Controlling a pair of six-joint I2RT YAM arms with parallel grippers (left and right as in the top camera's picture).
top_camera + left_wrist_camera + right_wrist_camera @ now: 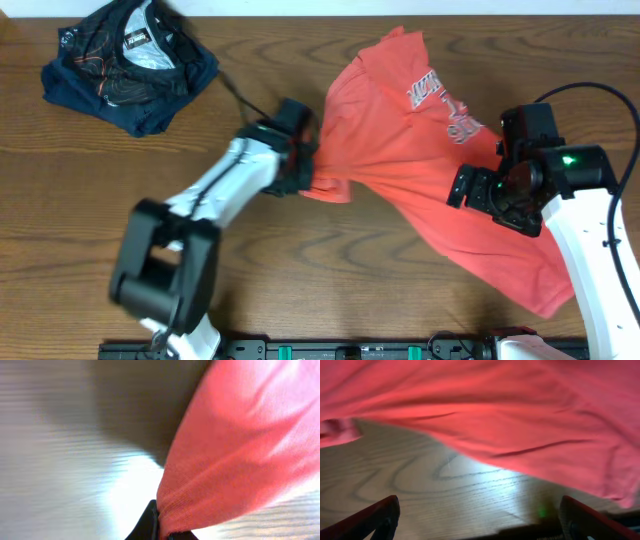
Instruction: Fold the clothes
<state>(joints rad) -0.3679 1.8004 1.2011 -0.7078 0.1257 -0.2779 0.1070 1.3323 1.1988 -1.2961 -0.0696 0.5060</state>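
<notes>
navy garment (130, 65) sits bundled far left, apart; the left gripper (308, 172) is clenched on a bunched sleeve edge of the coral t-shirt (400, 150), probably to pull it flat. the shirt sprawls diagonally rightward; the right gripper (478, 192) hovers over it, jaws wide, empty.

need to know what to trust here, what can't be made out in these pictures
- Left gripper: overhead, tips buried in the bunched T-shirt edge; left wrist view shows only a dark sliver at the bottom edge.
- White lettering: overhead, creased and too small to read.
- Table: left wrist view, blurred.
- T-shirt's lower corner: overhead, under the right arm.
- Dark garment: overhead, crumpled, shape unclear.
</notes>
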